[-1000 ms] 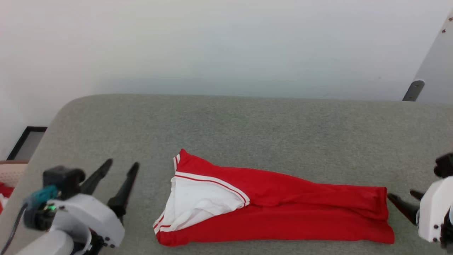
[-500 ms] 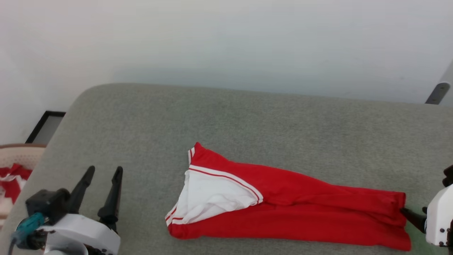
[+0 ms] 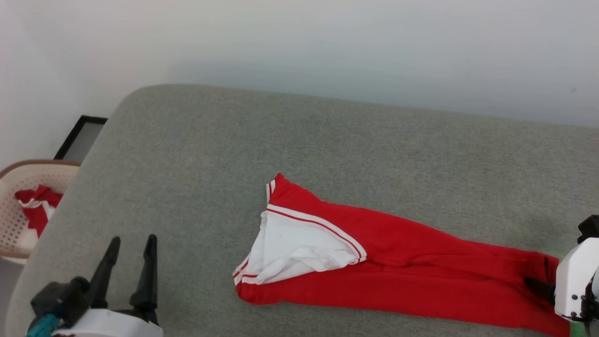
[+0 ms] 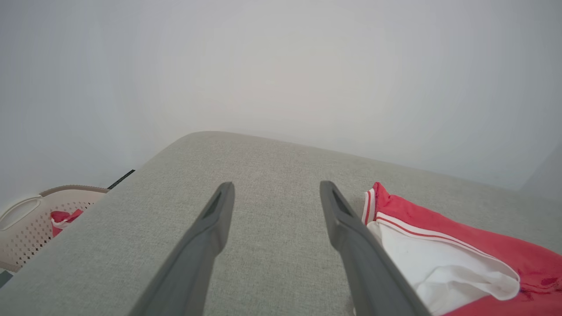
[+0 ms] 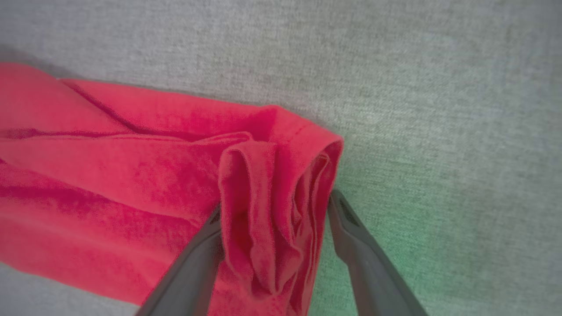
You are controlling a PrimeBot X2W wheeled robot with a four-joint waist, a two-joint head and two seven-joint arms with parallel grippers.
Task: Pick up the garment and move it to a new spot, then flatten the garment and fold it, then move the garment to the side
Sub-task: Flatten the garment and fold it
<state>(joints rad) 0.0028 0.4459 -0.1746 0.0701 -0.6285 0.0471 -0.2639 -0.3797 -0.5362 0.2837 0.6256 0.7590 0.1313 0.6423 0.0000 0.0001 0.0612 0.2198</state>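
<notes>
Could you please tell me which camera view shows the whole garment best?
The head view: nearly the whole garment lies in frame. The left wrist view catches its white-sleeved end; the right wrist view its red end, bunched between the right gripper's open jaws.

The light is bright, soft and even, so shadows are faint: a dim grey band lies on the pale wall just above the grey cushion, and the wall washes out to haze. The right wrist view is the softest (the red garment looks smeared), with a green tint on the cushion at lower right; the left wrist view darkens toward its corners.
</notes>
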